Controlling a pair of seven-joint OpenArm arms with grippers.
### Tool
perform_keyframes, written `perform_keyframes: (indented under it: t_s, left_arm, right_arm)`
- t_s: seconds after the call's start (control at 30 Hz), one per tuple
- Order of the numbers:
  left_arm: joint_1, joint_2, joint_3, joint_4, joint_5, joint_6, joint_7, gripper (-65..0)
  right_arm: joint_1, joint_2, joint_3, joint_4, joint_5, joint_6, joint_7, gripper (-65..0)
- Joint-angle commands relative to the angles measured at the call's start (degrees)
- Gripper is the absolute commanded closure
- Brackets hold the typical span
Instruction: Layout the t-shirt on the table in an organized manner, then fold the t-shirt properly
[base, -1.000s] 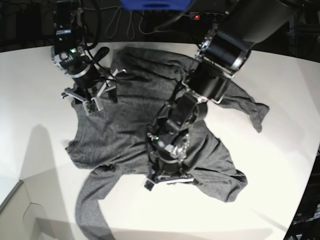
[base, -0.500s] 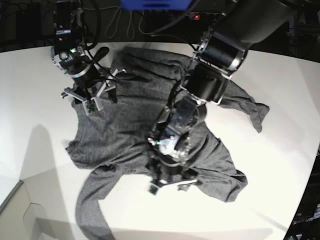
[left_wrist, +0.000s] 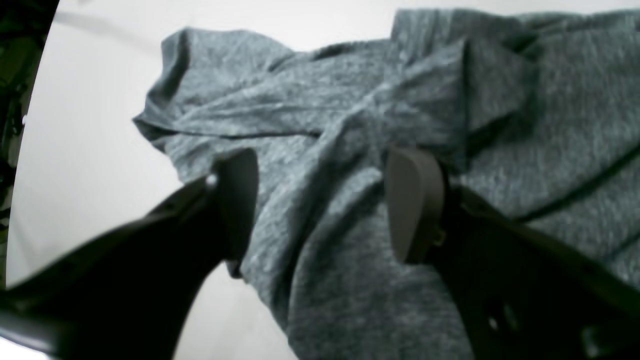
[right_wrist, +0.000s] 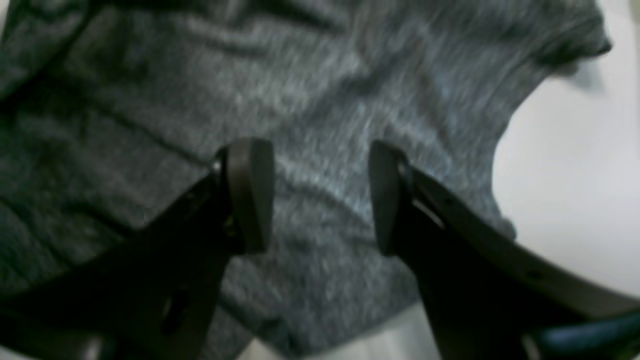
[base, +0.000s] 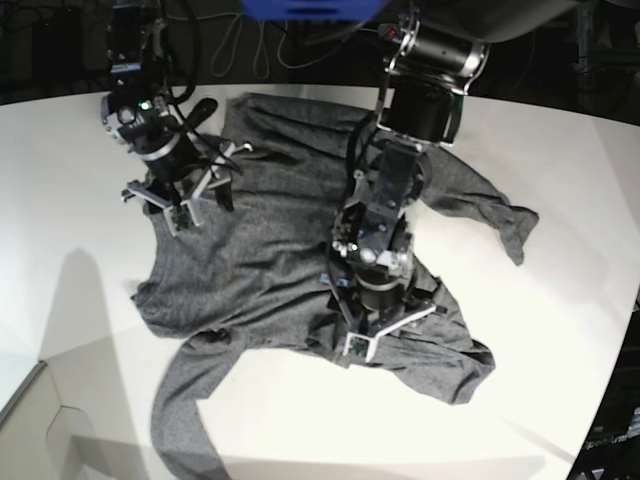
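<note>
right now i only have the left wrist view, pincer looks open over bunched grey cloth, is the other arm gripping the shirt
Observer: No. The right pincer is open above the t-shirt, nothing between its fingers.
Operator: where on the shirt is it
Observer: Near the far edge, on the base view's left; the left pincer is over the near side.
Operator: is the shirt laid flat
Observer: No. One sleeve trails toward the near edge of the table, and the opposite side is bunched.
</note>
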Motion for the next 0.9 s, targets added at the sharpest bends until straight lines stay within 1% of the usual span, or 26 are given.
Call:
perform_keyframes:
  t_s: [0.0,0.07,0.1,0.13,0.2,0.23,0.33,0.37,0.43,0.5,0.57,0.63,0.73,0.8,0.87]
  left_arm:
    - [-1.01,0.42,0.14,-0.09,0.41,0.63,-1.09,-38.9]
    - [0.05,0.42,0.14,-1.32,0.41,0.54,-1.09,-38.9]
    - [0.84,0.42,0.14,-1.49,0.41,-0.52,-1.09,-38.9]
    - [1.54,0.42,0.49,-1.32,0.58,-2.98,-1.0,-38.9]
    - [3.21,0.42,2.51,-1.32,0.85,-8.96,-0.29,-38.8]
    - [3.83,0.42,3.66,-1.32,0.85,-11.86,1.64,-38.8]
    - [4.36,0.42,5.94,-0.26,0.41,-19.24,9.55,-38.8]
    - [4.53,0.42,6.56,0.88,0.41,-21.44,11.31,-38.8]
    - [6.91,0.42,7.52,5.54,0.58,-26.01,13.42,-38.3]
    - [9.63,0.42,7.88,13.45,0.85,-29.79,13.86,-34.6]
    - [11.39,0.08,7.88,20.66,0.49,-32.16,13.86,-31.6]
    - [12.36,-0.01,7.88,26.46,0.67,-33.66,13.86,-30.6]
    - [12.27,-0.1,7.61,30.68,0.85,-33.75,13.68,-31.6]
    - [11.83,-0.1,7.52,30.95,0.85,-33.66,13.16,-31.7]
    - [8.93,-0.1,7.44,29.36,0.32,-33.66,13.16,-31.7]
  right_arm:
    - [0.37,0.14,0.06,1.01,0.65,0.02,1.26,-31.0]
    - [0.37,0.14,0.06,1.01,0.65,0.02,1.26,-31.0]
    - [0.37,0.14,0.06,1.01,0.65,0.02,1.26,-31.0]
    - [0.37,0.14,0.06,1.01,0.65,0.02,1.26,-31.0]
    - [0.37,0.14,0.06,1.01,0.65,0.02,1.26,-31.0]
    - [0.37,0.14,0.06,1.01,0.65,0.02,1.26,-31.0]
    - [0.37,0.14,0.06,1.01,0.65,0.02,1.26,-31.0]
    - [0.37,0.23,0.06,1.01,0.65,0.02,1.26,-31.0]
    - [0.37,0.23,0.06,1.01,0.65,0.02,1.26,-31.0]
    - [0.37,0.23,0.06,1.01,0.65,0.02,1.34,-31.0]
    - [0.37,0.23,0.06,1.01,0.65,0.02,1.34,-31.0]
    - [0.37,0.23,0.06,1.01,0.65,0.02,1.34,-31.0]
    - [0.37,0.14,0.06,1.01,0.65,0.02,1.34,-31.0]
    - [0.37,0.14,0.06,1.01,0.65,0.02,1.34,-31.0]
    - [0.37,0.14,0.06,1.01,0.65,0.02,1.34,-31.0]
